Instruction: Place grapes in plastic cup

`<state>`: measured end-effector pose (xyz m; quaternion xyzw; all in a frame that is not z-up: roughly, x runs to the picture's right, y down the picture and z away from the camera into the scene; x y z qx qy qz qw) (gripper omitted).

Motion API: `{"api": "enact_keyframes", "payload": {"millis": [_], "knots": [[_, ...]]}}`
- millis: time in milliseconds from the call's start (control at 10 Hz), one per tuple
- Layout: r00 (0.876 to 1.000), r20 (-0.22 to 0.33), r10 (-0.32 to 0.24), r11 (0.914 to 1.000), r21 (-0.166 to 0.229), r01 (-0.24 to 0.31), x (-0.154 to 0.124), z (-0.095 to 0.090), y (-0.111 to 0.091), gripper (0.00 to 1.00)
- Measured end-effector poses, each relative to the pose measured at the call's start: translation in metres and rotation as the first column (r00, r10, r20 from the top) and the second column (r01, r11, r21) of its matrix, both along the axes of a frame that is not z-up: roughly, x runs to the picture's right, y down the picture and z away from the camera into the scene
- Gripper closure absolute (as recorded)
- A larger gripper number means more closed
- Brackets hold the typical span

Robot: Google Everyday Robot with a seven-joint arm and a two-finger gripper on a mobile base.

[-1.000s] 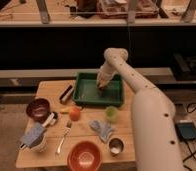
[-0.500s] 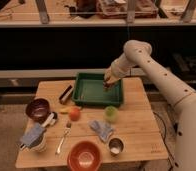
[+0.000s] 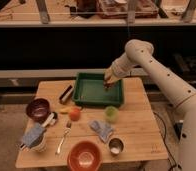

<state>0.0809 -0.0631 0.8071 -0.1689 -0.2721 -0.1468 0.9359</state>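
Observation:
My gripper (image 3: 108, 81) hangs over the right end of the green tray (image 3: 91, 92), with the arm reaching in from the right. Its fingers are shut, and a small dark clump at their tips looks like the grapes (image 3: 107, 86), held well above the tray floor. No other grapes show in the tray. The light green plastic cup (image 3: 111, 113) stands upright on the wooden table (image 3: 141, 125), just in front of the tray's right corner and a short way nearer the camera than the gripper.
An orange fruit (image 3: 74, 114) lies left of the cup and a grey cloth (image 3: 102, 129) in front of it. A metal cup (image 3: 115, 146), an orange bowl (image 3: 85, 156), a fork (image 3: 64, 137), a white mug (image 3: 36, 140), and a dark bowl (image 3: 38, 108) fill the front and left.
The arm has swung out of the foreground to the right. The gripper has shifted from the tray's middle toward its right end and has risen clearly, staying shut.

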Motion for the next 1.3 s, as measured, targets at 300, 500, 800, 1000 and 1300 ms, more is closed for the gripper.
{"api": "enact_keyframes", "payload": {"millis": [300, 500, 800, 1000, 1300], "knots": [[1.000, 0.003, -0.002, 1.0000, 0.000, 0.002, -0.003, 0.000, 0.000, 1.00], [1.000, 0.011, 0.007, 1.0000, -0.005, -0.006, -0.003, 0.000, 0.000, 1.00], [0.998, 0.059, 0.037, 0.9975, -0.062, -0.033, -0.039, -0.013, 0.001, 1.00], [0.997, 0.056, 0.052, 0.9934, -0.105, -0.046, -0.070, -0.024, 0.009, 1.00], [0.995, 0.018, 0.100, 0.9812, -0.168, -0.095, -0.066, -0.040, 0.029, 1.00]]}}
